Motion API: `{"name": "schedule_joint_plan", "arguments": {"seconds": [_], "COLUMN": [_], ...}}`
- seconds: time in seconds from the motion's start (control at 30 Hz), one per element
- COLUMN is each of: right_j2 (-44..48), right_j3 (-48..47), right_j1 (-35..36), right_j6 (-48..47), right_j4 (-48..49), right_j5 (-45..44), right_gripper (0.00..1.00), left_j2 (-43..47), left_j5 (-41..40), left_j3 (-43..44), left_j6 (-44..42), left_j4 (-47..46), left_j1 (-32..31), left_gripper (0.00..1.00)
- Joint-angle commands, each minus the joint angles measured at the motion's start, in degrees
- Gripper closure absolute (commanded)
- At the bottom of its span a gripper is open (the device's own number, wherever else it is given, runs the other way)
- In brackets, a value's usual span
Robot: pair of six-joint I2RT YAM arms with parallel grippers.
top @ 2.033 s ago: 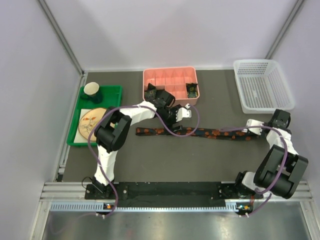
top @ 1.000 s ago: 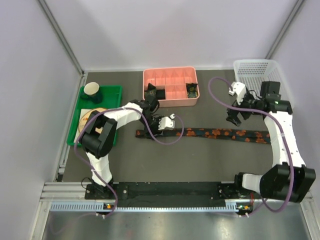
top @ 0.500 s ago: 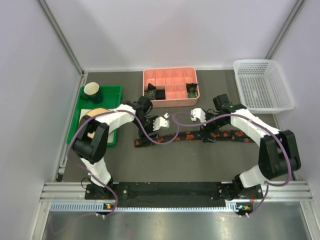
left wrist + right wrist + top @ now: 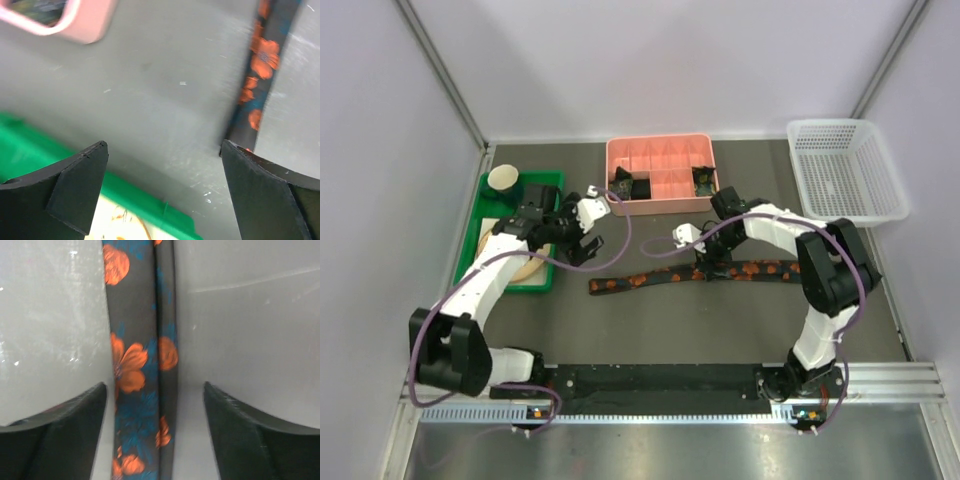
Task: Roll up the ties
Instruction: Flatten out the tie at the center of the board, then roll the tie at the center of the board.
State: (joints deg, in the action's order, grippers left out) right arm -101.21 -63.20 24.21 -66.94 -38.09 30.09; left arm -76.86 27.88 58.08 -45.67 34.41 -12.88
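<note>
One tie (image 4: 650, 278), black with red-orange flowers, lies flat across the mat, left end nearer me. My right gripper (image 4: 710, 267) hovers over its middle. In the right wrist view the tie (image 4: 139, 370) runs lengthwise between the open fingers (image 4: 56, 436), and I see no contact. My left gripper (image 4: 584, 236) is open and empty, above the mat beside the green tray (image 4: 542, 283). The left wrist view shows the tie (image 4: 261, 62) off to the right of that gripper (image 4: 163, 167). Three dark rolled ties (image 4: 623, 185) sit in the pink box (image 4: 660, 147).
The green tray (image 4: 131, 199) holds a cup (image 4: 504, 180) and a round plate (image 4: 505, 262). A white basket (image 4: 844, 170) stands at the back right. The pink box's corner (image 4: 80, 22) shows in the left wrist view. Purple cables loop over both arms.
My left gripper has pulled back left from the tie's end to the green tray. My right gripper has moved left along the tie, and its jaws have opened.
</note>
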Motion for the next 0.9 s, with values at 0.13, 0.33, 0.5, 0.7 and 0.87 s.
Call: {"name": "schedule_joint_plan", "arguments": {"seconds": [0.13, 0.33, 0.5, 0.7, 0.87], "right_j2": [-3.9, -2.8, -0.8, 2.5, 10.7], "right_j3": [-6.1, -4.0, -1.8, 0.2, -0.8], "right_j1": [1.4, 2.2, 2.5, 2.7, 2.7], "right_j6": [-2.2, -0.3, 0.8, 5.7, 12.7], "right_j4": [-8.0, -8.9, -8.9, -6.3, -1.8], "right_j5": [1.4, 0.9, 0.9, 0.9, 0.9], "right_gripper": [0.49, 0.59, 0.60, 0.54, 0.38], "left_j2": [11.9, 11.9, 13.8, 0.7, 6.9], "left_j5": [-17.4, -17.6, -14.2, -8.4, -2.7], "left_j3": [-6.3, -5.2, -6.2, 3.2, 1.4], "left_j6": [24.3, 28.2, 28.7, 22.6, 20.7], "left_j4": [-19.4, -16.2, -19.0, 1.8, -4.7], "left_j1": [0.5, 1.7, 3.0, 3.3, 5.0], "left_gripper": [0.01, 0.01, 0.01, 0.01, 0.01]}}
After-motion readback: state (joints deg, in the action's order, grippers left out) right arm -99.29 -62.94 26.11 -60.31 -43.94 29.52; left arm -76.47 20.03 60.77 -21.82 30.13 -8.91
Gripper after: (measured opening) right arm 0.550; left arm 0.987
